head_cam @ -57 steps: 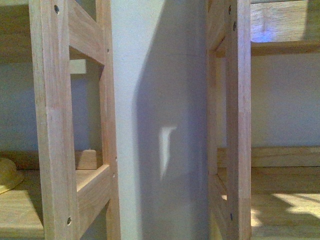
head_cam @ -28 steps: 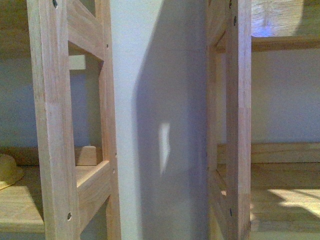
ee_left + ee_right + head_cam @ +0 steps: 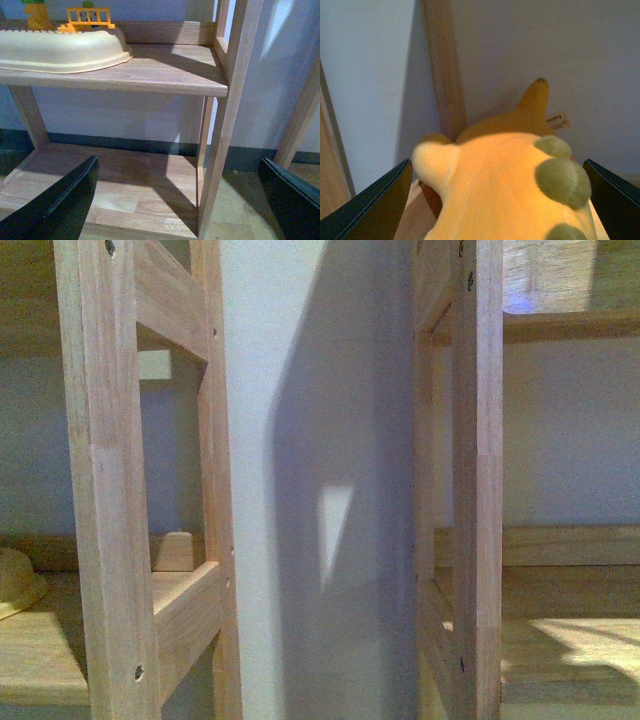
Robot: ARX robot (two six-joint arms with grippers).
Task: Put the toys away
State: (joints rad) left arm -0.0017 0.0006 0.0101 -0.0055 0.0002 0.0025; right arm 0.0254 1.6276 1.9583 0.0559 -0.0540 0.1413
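The orange-yellow plush toy (image 3: 515, 185) with green spots sits between the right gripper (image 3: 500, 200) jaws, which are wide open, not holding it. Behind it stand a wooden post (image 3: 445, 75) and the wall (image 3: 545, 50). The left gripper (image 3: 180, 200) hangs wide, empty, before a wooden shelf (image 3: 150, 75) carrying a cream tray (image 3: 60, 50).

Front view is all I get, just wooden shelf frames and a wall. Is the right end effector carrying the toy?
Observer: No. In the right wrist view the orange-yellow plush sits between the right end effector's open fingers, with green spots on its back.
Operator: What's it facing?
Observer: A wooden post against a pale wall, just beyond the plush.
Operator: And the left end effector?
Observer: The left end effector is open and empty, before a shelf holding a cream tray.
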